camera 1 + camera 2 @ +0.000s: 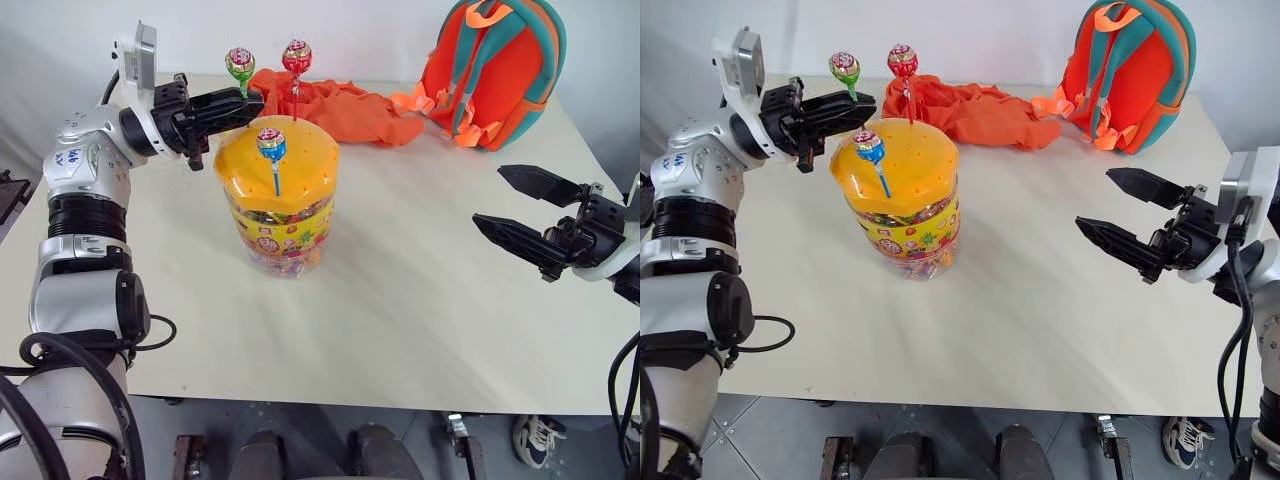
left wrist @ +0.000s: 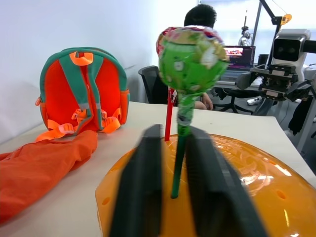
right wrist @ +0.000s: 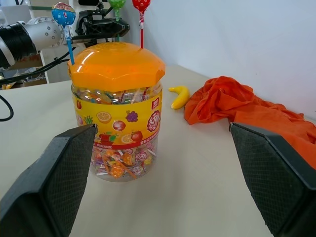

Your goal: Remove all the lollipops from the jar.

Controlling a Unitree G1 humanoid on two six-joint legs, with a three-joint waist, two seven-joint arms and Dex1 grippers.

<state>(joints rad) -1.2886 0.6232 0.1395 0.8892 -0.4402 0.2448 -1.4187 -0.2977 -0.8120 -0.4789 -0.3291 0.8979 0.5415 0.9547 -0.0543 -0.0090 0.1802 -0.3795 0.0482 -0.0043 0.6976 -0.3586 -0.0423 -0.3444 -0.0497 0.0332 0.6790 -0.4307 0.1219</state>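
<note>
currently | we are closing left gripper (image 1: 243,105) on green lollipop (image 1: 240,64) stick | stick upright in jar (image 1: 278,195) lid, so pull straight up | right gripper (image 1: 520,207) open, well apart

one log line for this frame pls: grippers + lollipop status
left gripper: closing on green lollipop stick, still in jar lid | right gripper: open, empty | blue lollipop, red lollipop: in lid
</note>
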